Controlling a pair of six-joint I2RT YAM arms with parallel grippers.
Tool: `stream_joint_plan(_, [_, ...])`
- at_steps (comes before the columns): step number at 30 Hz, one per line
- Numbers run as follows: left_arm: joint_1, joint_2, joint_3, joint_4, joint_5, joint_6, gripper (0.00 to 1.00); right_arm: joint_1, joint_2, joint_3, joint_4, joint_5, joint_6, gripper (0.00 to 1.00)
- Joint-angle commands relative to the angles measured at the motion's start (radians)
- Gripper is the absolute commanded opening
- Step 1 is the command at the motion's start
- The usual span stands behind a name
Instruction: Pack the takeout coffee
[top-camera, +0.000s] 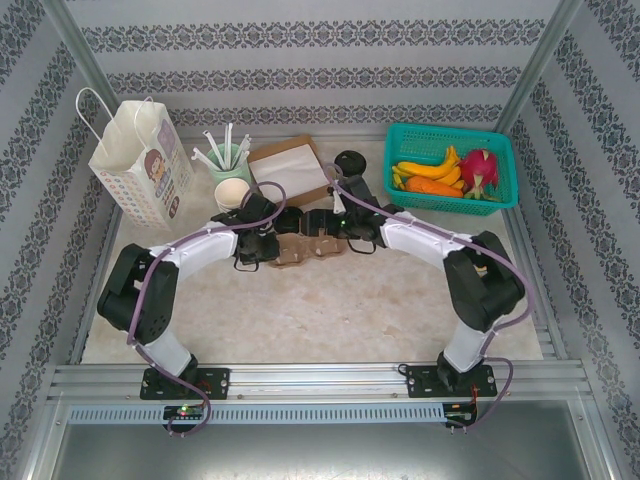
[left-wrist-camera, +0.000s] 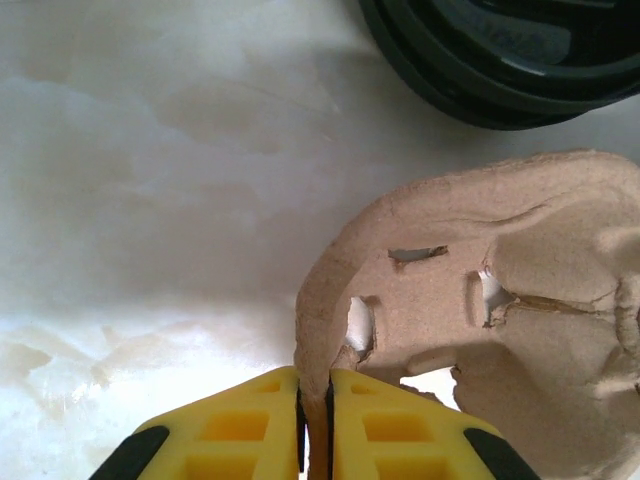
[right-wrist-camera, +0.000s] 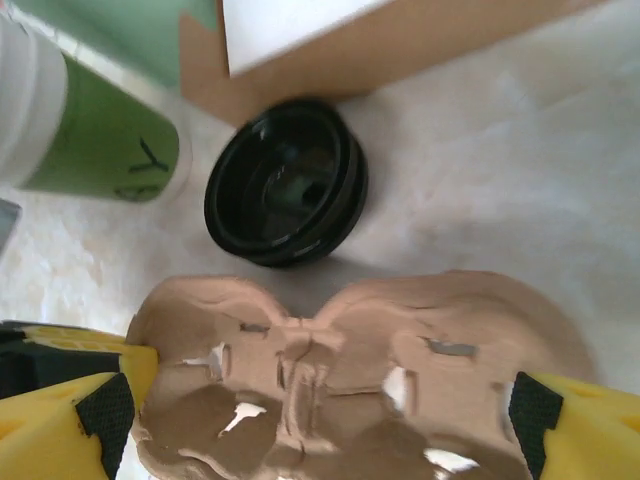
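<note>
The takeout coffee stands at the back, just left of the teal basket. A brown pulp cup carrier (top-camera: 305, 250) lies flat at mid-table between my two grippers. My left gripper (left-wrist-camera: 315, 410) is shut on the carrier's (left-wrist-camera: 480, 300) left rim, which is pinched thin between the yellow fingers. In the top view that left gripper (top-camera: 265, 252) sits at the carrier's left end. My right gripper (right-wrist-camera: 320, 415) stands wide open over the carrier (right-wrist-camera: 340, 350), a yellow finger off each end. From above, the right gripper (top-camera: 340, 235) is over the carrier's middle.
A stack of black lids (right-wrist-camera: 287, 185) sits just behind the carrier. Lidless green cups (top-camera: 232, 192), a mint-green straw holder (top-camera: 228, 155) and a paper bag (top-camera: 140, 160) stand at the back left. A flat brown box (top-camera: 290, 165) lies mid-back. A teal fruit basket (top-camera: 505, 170) stands at the back right.
</note>
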Motion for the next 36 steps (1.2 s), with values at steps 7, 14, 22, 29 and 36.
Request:
stream_joint_plan(7, [-0.031, 0.012, 0.048, -0.023, 0.047, 0.015, 0.19, 0.013, 0.101, 0.068, -0.148, -0.048, 0.076, 0.98])
stream_joint_plan(14, [-0.032, 0.012, 0.059, 0.001, 0.094, 0.035, 0.24, 0.024, 0.113, 0.084, -0.213, 0.081, 0.129, 0.98])
stream_joint_plan(22, [-0.033, -0.065, 0.018, 0.058, 0.095, 0.023, 0.43, 0.019, 0.084, 0.076, -0.342, 0.267, 0.134, 0.98])
stream_joint_plan(29, [-0.032, -0.171, -0.027, 0.124, 0.083, 0.043, 0.72, -0.036, 0.063, 0.036, -0.377, 0.333, 0.118, 0.98])
stream_joint_plan(36, [-0.029, -0.281, -0.086, 0.168, 0.017, 0.048, 0.95, -0.111, 0.035, 0.012, -0.401, 0.408, 0.101, 0.98])
